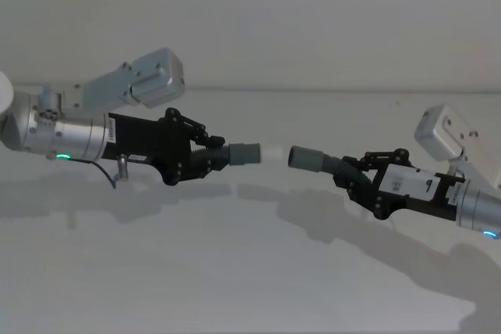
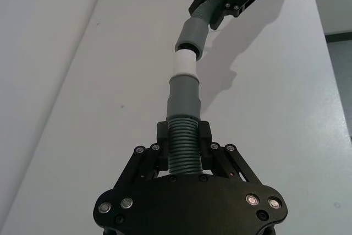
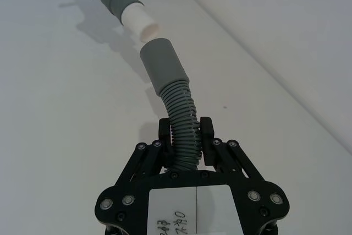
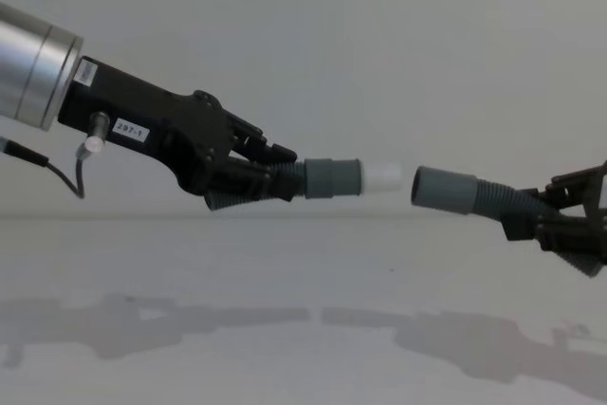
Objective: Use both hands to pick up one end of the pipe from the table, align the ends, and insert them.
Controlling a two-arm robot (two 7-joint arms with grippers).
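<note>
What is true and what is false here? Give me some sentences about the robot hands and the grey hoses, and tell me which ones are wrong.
1. The left gripper holds the left hose piece, the one with the white tip. True.
2. The white tip is already inside the grey cuff of the right hose piece. False: the head and chest views show a small gap between them.
3. Both hose pieces lie on the table. False: both are held up above it.
4. The right gripper is shut on the right hose piece. True.
</note>
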